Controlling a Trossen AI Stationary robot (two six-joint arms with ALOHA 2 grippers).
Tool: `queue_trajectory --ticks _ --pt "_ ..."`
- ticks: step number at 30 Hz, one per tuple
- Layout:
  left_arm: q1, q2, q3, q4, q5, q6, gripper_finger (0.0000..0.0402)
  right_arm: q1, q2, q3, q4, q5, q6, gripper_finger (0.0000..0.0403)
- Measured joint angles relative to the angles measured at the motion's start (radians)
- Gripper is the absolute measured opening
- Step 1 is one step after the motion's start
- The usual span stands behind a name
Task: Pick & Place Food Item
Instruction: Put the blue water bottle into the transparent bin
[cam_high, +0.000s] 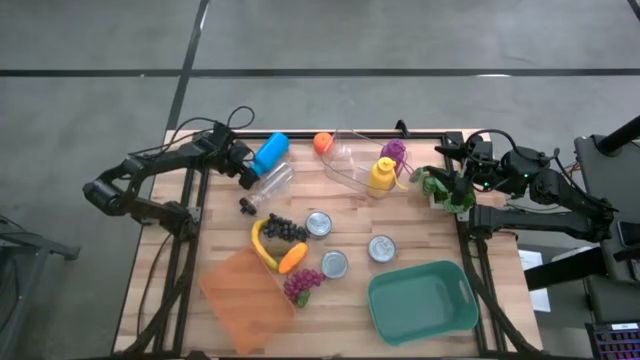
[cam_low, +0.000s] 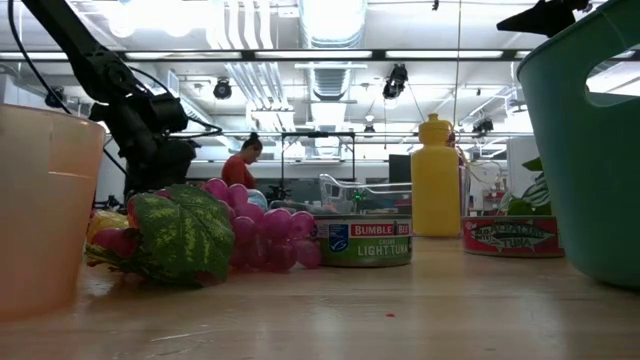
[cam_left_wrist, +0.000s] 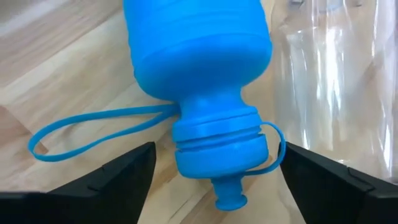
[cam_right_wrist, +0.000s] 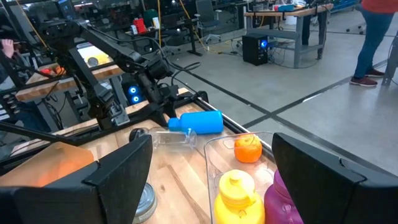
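Note:
A blue squeeze bottle (cam_high: 270, 152) lies on its side at the table's far left, beside a clear bottle (cam_high: 270, 185). My left gripper (cam_high: 245, 168) is open, a finger on either side of the blue bottle's capped neck (cam_left_wrist: 217, 140) without touching it. My right gripper (cam_high: 440, 182) is open and empty at the far right, over a leafy green (cam_high: 447, 195) that lies on the table. In the right wrist view its fingers (cam_right_wrist: 118, 177) frame the yellow bottle (cam_right_wrist: 235, 196) farther off. An orange (cam_high: 322, 142), banana (cam_high: 262, 245), dark grapes (cam_high: 285, 230) and red grapes (cam_high: 303, 285) lie on the table.
A clear tub (cam_high: 350, 160) sits at the far middle, with a yellow bottle (cam_high: 383, 177) and a purple item (cam_high: 393, 150) beside it. Three cans (cam_high: 318, 224) stand mid-table. A green bin (cam_high: 420, 300) is near right, an orange tray (cam_high: 245, 295) near left.

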Motion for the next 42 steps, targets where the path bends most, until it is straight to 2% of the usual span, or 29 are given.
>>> queue_trajectory --ticks 42 --pt "-0.004 0.0 -0.004 0.029 -0.104 0.012 0.034 0.0 0.0 0.0 0.0 0.0 0.0 0.0329"
